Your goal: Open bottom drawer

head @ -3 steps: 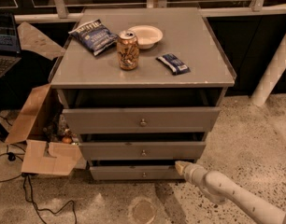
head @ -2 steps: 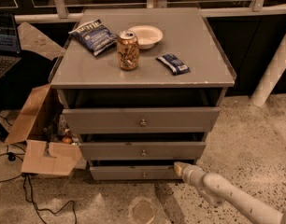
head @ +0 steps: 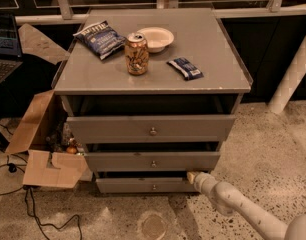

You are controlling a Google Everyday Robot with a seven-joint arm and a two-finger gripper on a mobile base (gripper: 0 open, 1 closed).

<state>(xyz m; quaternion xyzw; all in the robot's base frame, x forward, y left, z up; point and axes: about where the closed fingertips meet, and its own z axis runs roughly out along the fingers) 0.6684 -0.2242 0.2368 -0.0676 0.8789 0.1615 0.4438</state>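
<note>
The bottom drawer [head: 143,185] is the slimmest grey front at the foot of the cabinet, with a small round metal knob [head: 154,187]. It stands slightly out, with a dark gap above it. My gripper [head: 191,177] comes in from the lower right on a white arm and sits at the drawer's upper right corner, against the gap. The mid-sized drawer [head: 152,161] and the tallest drawer [head: 151,129] sit above it, each a little ajar.
On the cabinet top [head: 208,44] stand a can [head: 136,54], a chip bag [head: 99,38], a white bowl [head: 154,37] and a snack bar [head: 185,68]. An open cardboard box [head: 40,149] and cables [head: 28,204] lie at the left. A white post [head: 291,74] stands at the right.
My gripper has shifted slightly left along the bottom drawer's upper right corner. The drawers look unchanged.
</note>
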